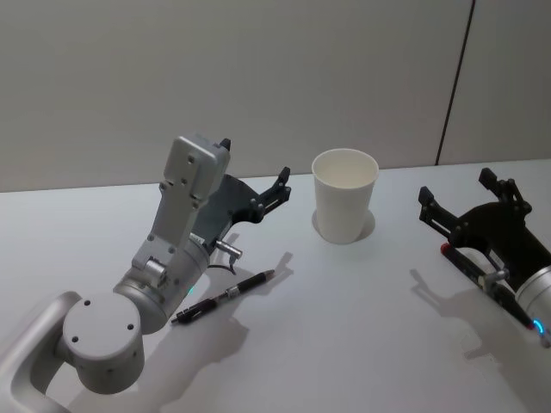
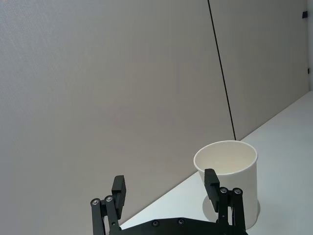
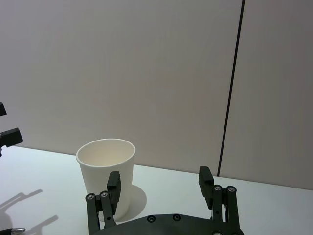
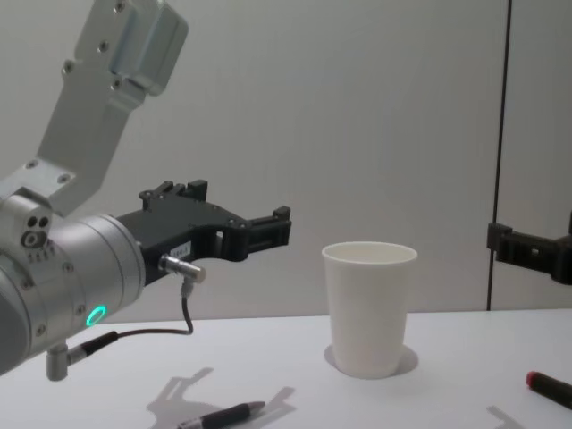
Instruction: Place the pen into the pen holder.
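The pen [image 1: 225, 297] lies flat on the white desk [image 1: 370, 335], towards its front left, apart from the pen holder [image 1: 344, 196], which stands upright near the back edge. The left gripper [image 1: 254, 163] hovers above the pen, jaws wide open and empty. The right gripper [image 1: 457, 187] is near the right edge, also wide open, holding nothing.

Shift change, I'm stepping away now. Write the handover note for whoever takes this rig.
Left gripper: open, empty, raised above the table, to the left of the pen holder.
Right gripper: open, empty, to the right of the pen holder.
Pen: lying flat on the table beside the left arm, not gripped.
Pen holder: upright, mid-table, no pen sticking out.
Done: nothing yet.
Left: grasp the pen, lift it, drop it into the pen holder.
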{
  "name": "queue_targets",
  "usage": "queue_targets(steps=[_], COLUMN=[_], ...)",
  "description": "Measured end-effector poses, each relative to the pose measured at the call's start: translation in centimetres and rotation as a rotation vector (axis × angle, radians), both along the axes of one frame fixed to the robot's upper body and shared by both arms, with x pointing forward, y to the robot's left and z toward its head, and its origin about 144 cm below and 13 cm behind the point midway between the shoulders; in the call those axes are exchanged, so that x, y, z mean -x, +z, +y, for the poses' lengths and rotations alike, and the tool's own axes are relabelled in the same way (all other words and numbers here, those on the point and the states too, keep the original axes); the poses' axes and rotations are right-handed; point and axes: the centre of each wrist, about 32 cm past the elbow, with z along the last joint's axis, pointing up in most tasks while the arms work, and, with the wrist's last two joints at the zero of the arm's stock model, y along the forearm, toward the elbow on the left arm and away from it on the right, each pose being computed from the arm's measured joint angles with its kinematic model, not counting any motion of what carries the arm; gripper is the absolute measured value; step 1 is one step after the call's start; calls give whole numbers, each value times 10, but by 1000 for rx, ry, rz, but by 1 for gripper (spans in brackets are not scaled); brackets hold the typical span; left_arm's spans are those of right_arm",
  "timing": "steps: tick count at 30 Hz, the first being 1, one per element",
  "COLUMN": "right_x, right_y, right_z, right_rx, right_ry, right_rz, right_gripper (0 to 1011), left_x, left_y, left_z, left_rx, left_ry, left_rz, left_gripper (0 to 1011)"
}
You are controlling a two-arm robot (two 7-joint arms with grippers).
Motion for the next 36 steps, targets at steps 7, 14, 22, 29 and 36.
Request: queue_targets(steps=[7,14,22,29,36], right_x=[0,0,1,7,14], right_y=[0,0,0,2,6], right_z=[0,0,1,-3,-11], right_rx=[0,0,7,30,58], right_ry=[0,0,7,9,-10], right_rz=[0,0,11,31,48], right_gripper=[1001,1001,1001,1001,1001], left_x=[0,0,0,0,0], left_y=[0,0,0,0,0], left_z=[0,0,0,0,0], left_rx=[0,0,0,0,0], left_ry=[0,0,0,0,0], left_rz=[0,0,0,0,0], left_gripper=[1001,1001,1001,1001,1001])
